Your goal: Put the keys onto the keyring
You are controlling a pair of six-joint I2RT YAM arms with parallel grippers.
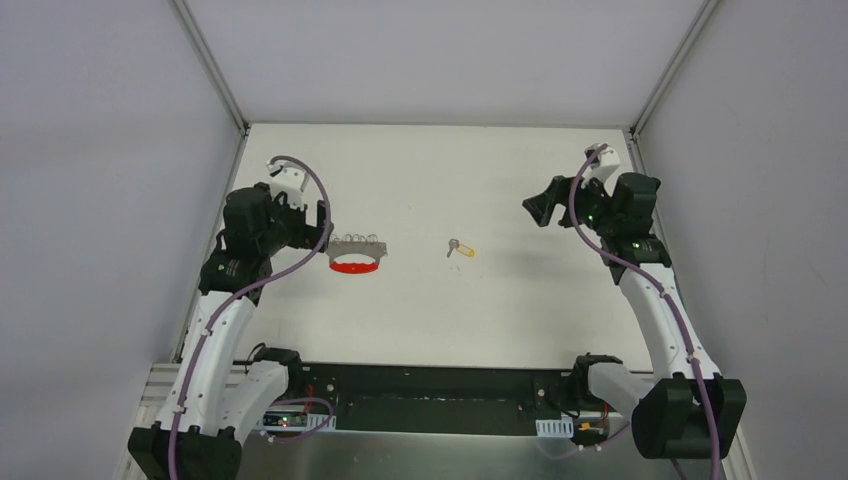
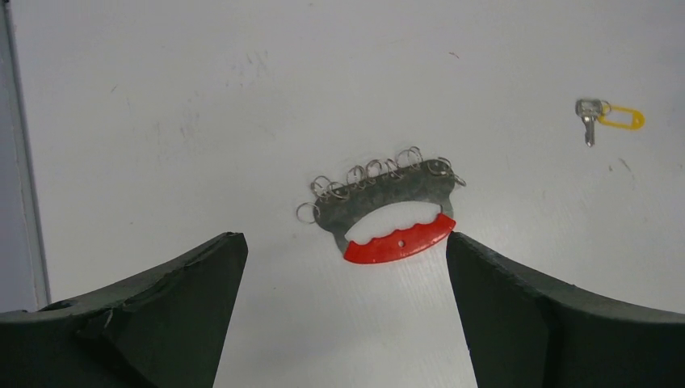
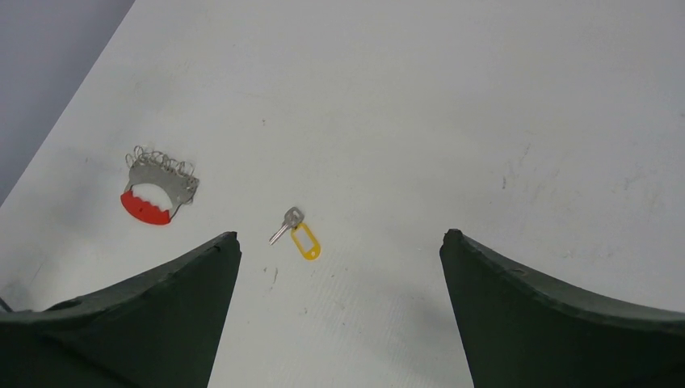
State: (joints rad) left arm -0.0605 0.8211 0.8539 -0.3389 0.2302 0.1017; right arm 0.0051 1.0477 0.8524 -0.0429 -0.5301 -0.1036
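Centring my spread, empty left gripper [image 2: 343,239] over the red grip [image 2: 400,242] of the ring holder [image 2: 380,196]; the right gripper [image 3: 339,235], spread too, is facing the key [image 3: 290,219].

Open table [image 1: 480,170] surrounds the red-handled keyring [image 1: 358,245] and the yellow-tagged key [image 1: 456,245], which lie well apart.

Matt grey metal keyring [image 2: 388,191], glossy red plastic grip [image 2: 400,243].

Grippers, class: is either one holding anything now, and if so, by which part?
Nothing is held. The left gripper and the right gripper both stand open above the table; the ring holder and the tagged key lie on it untouched.
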